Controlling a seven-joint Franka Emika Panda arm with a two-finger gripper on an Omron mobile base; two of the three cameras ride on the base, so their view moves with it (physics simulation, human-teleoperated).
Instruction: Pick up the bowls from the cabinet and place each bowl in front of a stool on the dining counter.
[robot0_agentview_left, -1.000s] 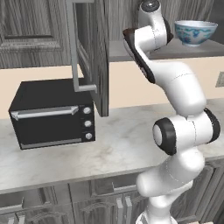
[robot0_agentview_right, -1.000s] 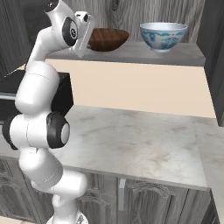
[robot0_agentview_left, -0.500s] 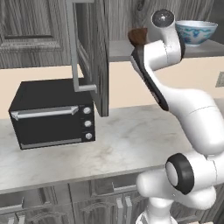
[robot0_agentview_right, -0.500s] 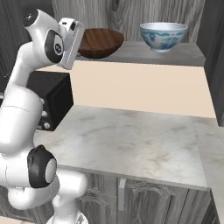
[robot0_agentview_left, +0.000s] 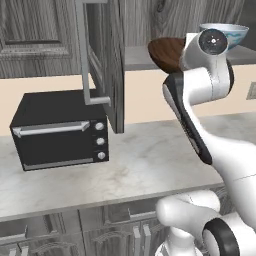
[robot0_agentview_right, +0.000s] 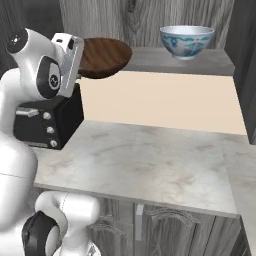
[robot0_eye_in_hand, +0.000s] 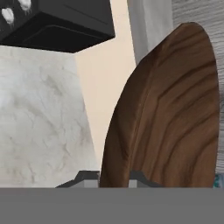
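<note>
Near to far. Nearest is the marble worktop (robot0_agentview_right: 150, 160), bare except for the black oven (robot0_agentview_left: 57, 130) at its left. Above the oven hangs the open cabinet door (robot0_agentview_left: 102, 60) with its bar handle (robot0_agentview_left: 85, 55). At shelf height the gripper (robot0_eye_in_hand: 114, 177) is clamped on the rim of the wooden bowl (robot0_agentview_right: 102, 56), as the hand view shows: the rim runs down between the two fingertips. The bowl appears clear of the shelf (robot0_agentview_right: 200, 59), at its left end and partly beyond its edge, roughly level in the right base view. Farther right, the white bowl (robot0_agentview_right: 186, 41) stands upright on the shelf, well apart from the wooden one and untouched.

Progress, as judged: the first bowl has been grasped and is just leaving the cabinet. Carrying it to the dining counter and setting it before a stool remains, and the whole fetch-and-place sequence remains for the white bowl.
</note>
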